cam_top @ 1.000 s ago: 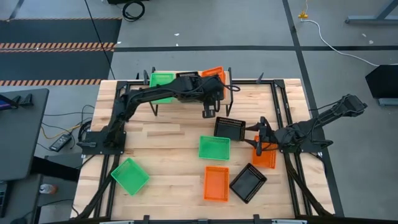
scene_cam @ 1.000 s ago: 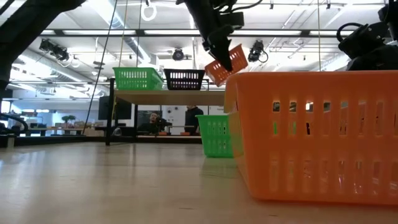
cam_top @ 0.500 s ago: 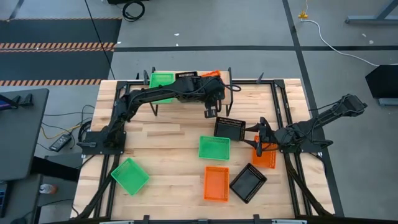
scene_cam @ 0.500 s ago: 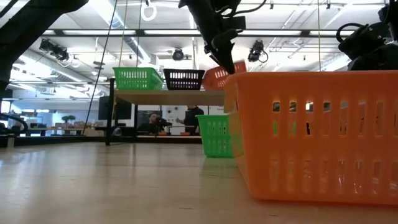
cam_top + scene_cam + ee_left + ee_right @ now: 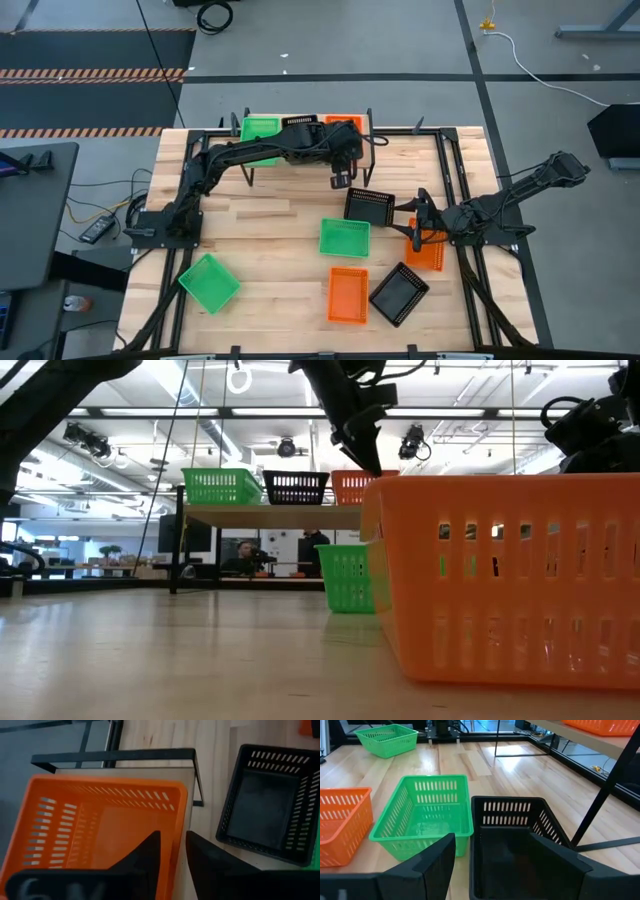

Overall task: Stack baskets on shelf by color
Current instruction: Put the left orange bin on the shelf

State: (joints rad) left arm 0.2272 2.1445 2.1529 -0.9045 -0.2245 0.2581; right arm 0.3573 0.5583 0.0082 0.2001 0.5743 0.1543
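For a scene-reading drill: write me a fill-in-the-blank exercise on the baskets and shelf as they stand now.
1. The shelf carries ___ baskets.
2. The middle basket on the shelf is ___.
3. The left gripper hovers at the shelf's ___ basket.
4. The right gripper is at a black basket beside a ___ basket.

Missing words: three; black; orange; green

We note the shelf [image 5: 372, 131] at the table's far edge carrying a green basket [image 5: 260, 127], a black basket [image 5: 300, 122] and an orange basket [image 5: 343, 124] in a row. The left gripper [image 5: 340, 180] hangs just in front of the orange one. On the tabletop [image 5: 265, 230] lie six more baskets — two green, two orange, two black. The right gripper [image 5: 418, 232] sits beside the farther black one.
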